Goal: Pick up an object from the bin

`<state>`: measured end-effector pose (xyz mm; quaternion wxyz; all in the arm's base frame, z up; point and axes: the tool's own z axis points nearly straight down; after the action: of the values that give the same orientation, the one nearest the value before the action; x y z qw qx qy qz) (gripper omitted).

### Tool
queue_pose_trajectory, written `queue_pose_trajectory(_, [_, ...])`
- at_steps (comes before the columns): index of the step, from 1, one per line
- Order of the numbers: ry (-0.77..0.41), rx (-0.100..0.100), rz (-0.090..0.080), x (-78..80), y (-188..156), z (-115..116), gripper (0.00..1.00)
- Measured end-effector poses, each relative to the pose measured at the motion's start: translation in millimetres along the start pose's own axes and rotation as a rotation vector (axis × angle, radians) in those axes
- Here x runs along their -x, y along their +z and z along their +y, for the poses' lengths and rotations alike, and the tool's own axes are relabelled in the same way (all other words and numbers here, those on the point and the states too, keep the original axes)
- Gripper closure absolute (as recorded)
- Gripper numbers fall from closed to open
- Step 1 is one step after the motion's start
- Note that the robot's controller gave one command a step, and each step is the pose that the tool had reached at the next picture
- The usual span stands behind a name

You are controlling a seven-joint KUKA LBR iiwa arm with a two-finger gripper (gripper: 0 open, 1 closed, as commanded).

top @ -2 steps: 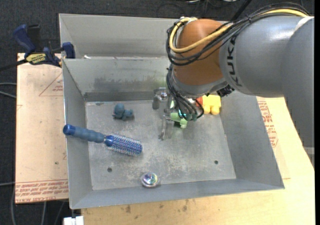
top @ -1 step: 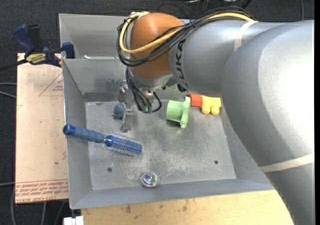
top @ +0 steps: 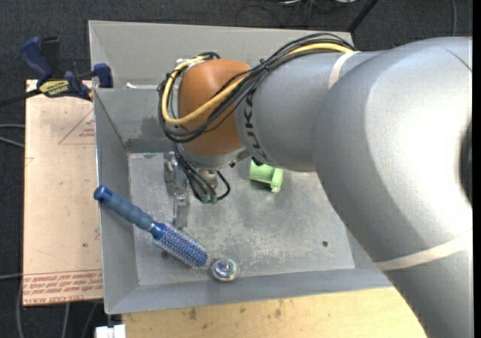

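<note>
My gripper [top: 180,215] hangs under the orange wrist cover over the left middle of the bin floor. Its tip points down just above the bin floor. A blue hairbrush [top: 154,230] lies diagonally in the front left part, handle toward the left wall and bristled head toward the front. The brush head is just in front of the gripper tip and apart from it. A small round silver thing [top: 223,270] rests by the front wall beside the brush head. A light green block [top: 265,174] lies to the right of the gripper, partly hidden by the arm.
The big grey arm covers the right half and back of the bin. Sloped bin walls rise close on the left and front. Bare floor shows between the gripper, the green block and the front wall.
</note>
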<state>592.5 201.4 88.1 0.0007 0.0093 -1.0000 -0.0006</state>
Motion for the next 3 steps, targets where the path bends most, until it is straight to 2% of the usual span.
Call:
queue_pose_trajectory(1, [-0.253, -0.002, -0.014, -36.7, -3, 34, 0.00])
queue_pose_trajectory(2, [-0.344, -0.001, -0.020, -78.7, -4, 42, 0.00])
queue_pose_trajectory(3, [-0.273, -0.003, -0.041, -86.8, -4, 41, 0.00])
